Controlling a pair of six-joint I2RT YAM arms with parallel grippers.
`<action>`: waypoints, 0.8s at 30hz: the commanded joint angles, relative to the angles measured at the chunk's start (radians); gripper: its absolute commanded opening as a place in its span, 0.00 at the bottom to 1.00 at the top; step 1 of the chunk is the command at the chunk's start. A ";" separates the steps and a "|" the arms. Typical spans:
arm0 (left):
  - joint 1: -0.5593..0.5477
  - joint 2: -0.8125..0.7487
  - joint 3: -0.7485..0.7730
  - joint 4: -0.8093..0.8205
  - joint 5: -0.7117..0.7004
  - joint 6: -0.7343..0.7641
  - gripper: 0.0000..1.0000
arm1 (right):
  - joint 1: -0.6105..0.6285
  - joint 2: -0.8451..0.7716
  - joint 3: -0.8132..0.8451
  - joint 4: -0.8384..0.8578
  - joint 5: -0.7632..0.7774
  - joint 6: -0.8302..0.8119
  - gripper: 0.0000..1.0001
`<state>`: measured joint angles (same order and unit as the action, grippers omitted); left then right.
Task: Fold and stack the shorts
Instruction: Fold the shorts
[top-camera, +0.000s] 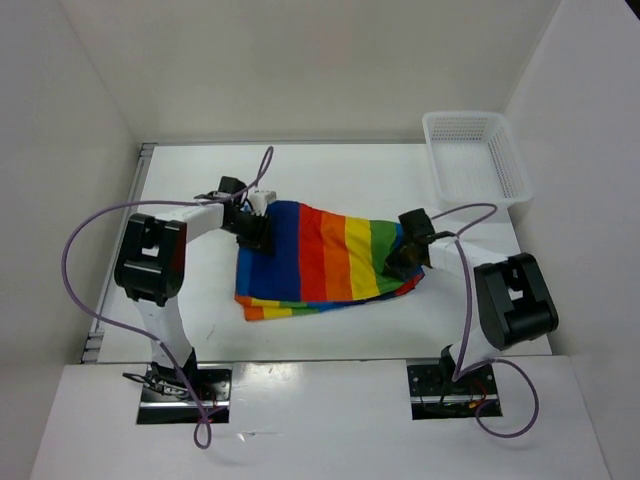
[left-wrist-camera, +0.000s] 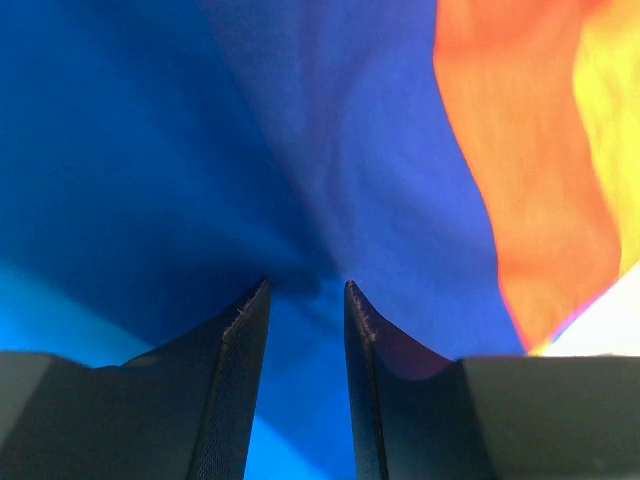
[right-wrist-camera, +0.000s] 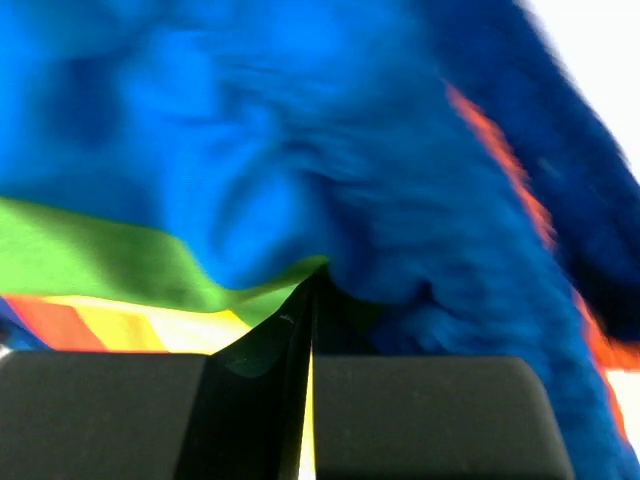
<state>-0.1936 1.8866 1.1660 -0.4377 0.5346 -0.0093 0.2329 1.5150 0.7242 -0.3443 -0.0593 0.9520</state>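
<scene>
The shorts (top-camera: 325, 255), striped blue, red, orange, yellow and green, lie spread in the middle of the white table (top-camera: 340, 180). My left gripper (top-camera: 256, 232) is at their left blue edge. In the left wrist view its jaws (left-wrist-camera: 307, 287) stand narrow, with blue cloth (left-wrist-camera: 330, 150) lying smooth beneath the parted tips. My right gripper (top-camera: 404, 262) is at the shorts' right end. In the right wrist view its jaws (right-wrist-camera: 312, 280) are pressed together on the green and blue cloth (right-wrist-camera: 250, 130), which is lifted and rumpled there. No drawstring shows.
A white mesh basket (top-camera: 475, 155) stands at the table's back right corner. White walls close in the table on the left, back and right. Purple cables loop off both arms.
</scene>
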 joint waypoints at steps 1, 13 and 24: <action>0.058 0.052 0.081 0.050 -0.106 0.009 0.43 | 0.118 0.072 0.073 0.033 -0.036 0.037 0.04; 0.079 -0.072 0.294 -0.058 -0.122 0.009 0.54 | 0.289 0.016 0.385 -0.110 0.065 -0.133 0.75; -0.107 -0.104 0.221 0.004 0.008 0.009 0.54 | -0.060 -0.180 0.094 -0.084 -0.190 -0.263 0.94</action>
<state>-0.2611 1.7523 1.3849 -0.4690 0.4889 -0.0048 0.1837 1.3060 0.9001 -0.4068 -0.1211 0.7391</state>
